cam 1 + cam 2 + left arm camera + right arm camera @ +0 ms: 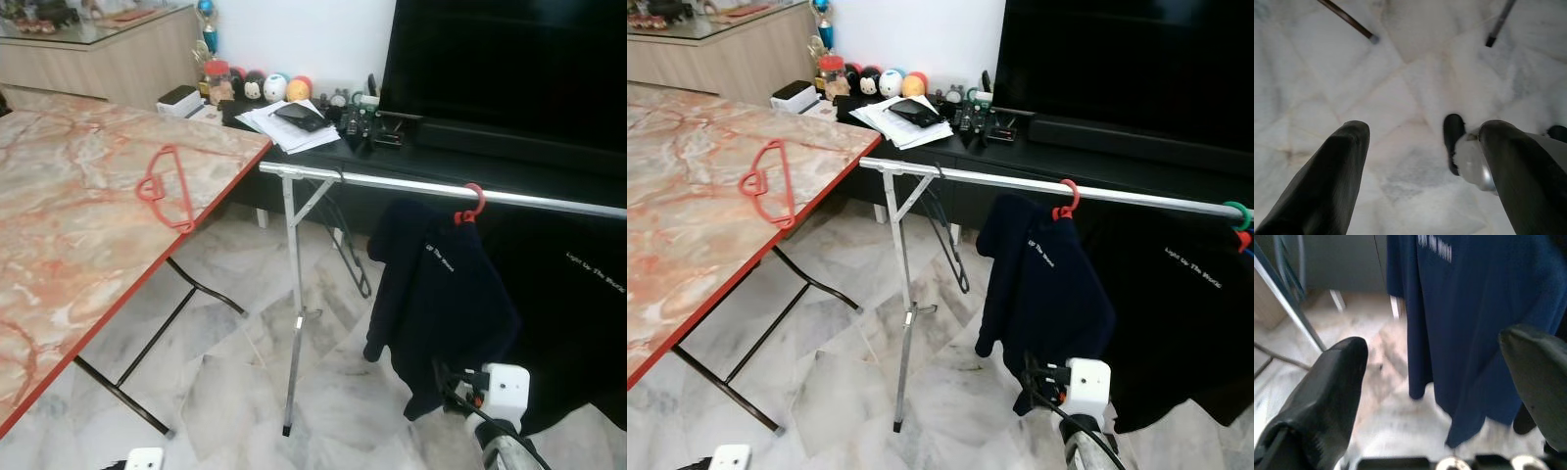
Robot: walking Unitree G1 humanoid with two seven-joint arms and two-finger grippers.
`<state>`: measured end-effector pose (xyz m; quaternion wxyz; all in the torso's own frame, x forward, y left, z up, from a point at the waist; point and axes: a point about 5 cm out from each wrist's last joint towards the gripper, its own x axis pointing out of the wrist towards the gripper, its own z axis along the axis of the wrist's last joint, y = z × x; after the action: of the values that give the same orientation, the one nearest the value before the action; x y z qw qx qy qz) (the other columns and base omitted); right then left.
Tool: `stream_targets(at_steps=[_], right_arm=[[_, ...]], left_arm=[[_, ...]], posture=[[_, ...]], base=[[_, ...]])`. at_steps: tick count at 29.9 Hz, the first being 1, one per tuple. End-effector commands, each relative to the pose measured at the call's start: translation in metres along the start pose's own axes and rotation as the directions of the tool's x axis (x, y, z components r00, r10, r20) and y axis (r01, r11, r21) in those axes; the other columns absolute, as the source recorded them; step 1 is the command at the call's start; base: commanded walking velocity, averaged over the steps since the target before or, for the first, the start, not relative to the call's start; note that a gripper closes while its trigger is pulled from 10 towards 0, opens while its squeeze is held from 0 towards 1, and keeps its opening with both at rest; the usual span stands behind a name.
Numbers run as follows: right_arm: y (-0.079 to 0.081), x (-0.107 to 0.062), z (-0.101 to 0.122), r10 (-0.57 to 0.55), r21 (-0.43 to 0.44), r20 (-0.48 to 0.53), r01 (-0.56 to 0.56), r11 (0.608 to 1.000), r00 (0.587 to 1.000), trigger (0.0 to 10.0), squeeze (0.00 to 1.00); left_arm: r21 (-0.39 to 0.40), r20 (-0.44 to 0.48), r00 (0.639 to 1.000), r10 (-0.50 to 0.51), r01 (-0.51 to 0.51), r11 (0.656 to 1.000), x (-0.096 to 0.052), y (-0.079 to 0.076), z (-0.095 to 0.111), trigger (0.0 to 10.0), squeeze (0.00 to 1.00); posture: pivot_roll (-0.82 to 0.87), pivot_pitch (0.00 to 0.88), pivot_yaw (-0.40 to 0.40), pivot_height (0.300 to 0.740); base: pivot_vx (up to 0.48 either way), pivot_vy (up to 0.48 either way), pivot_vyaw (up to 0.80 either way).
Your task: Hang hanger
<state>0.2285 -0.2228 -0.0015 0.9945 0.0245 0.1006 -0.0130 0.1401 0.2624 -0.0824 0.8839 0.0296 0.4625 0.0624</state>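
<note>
Red hanger (165, 188) lies flat on the marble-topped bench (59, 245), close to its right edge, hook toward the left. Nothing grips it. Likely left there to be picked up; task looks unstarted.

Target is presumably the silver rail (411, 183) of the drying rack, running from the bench corner off to the right. A navy shirt (436, 294) already hangs from it on a red hook (472, 206); a black garment (1185, 304) hangs further right, with a green hook (1237, 213) at the rail's far right end. Bare rail between the rack's upright leg (291, 294) and the navy shirt seems the free slot.

Left hand (1420, 171): low, pointing at the marble floor (1400, 88), fingers spread, holding nothing. Right hand (1435, 396): low too, facing the navy shirt's hem, fingers spread, empty.

In the way: a dark wire hanger dangles at the rack's left end just behind the leg. The bench's folding legs (147, 352) crowd the floor beneath. Behind the rail, a dark TV cabinet (392, 147) with papers (284, 122), small toys and a large screen; not a hindrance.
</note>
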Motion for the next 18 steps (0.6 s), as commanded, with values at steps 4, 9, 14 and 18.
stream_targets(at_steps=[4,9,14,18], right_arm=[[0.011,0.018,0.042,0.03,-0.009,0.146,-0.029,1.0,0.989,10.0,0.0],[0.018,0.029,0.061,0.032,-0.016,0.197,-0.03,0.999,0.98,10.0,0.0],[0.021,0.034,0.07,0.027,-0.011,0.203,-0.026,1.0,0.979,10.0,0.0],[0.021,0.036,0.073,0.017,-0.008,0.19,-0.015,1.0,0.982,10.0,0.0]], left_arm=[[-0.013,-0.029,1.0,-0.011,0.01,1.0,-0.001,-0.006,-0.01,10.0,0.0],[-0.008,-0.032,0.999,-0.016,0.016,1.0,0.0,-0.012,-0.01,10.0,0.0],[-0.015,-0.031,0.999,-0.025,0.024,1.0,0.001,-0.021,-0.01,10.0,0.0],[-0.017,-0.034,0.999,-0.031,0.031,0.999,0.001,-0.025,-0.011,10.0,0.0]], posture=[[-0.05,0.0,-0.009,0.74],[-0.05,0.0,-0.01,0.74],[-0.04,0.0,-0.016,0.74],[-0.04,0.0,-0.016,0.74]], base=[[0.0,0.0,0.0],[0.0,0.0,0.0],[0.0,0.0,0.0],[0.249,0.0,0.0]])
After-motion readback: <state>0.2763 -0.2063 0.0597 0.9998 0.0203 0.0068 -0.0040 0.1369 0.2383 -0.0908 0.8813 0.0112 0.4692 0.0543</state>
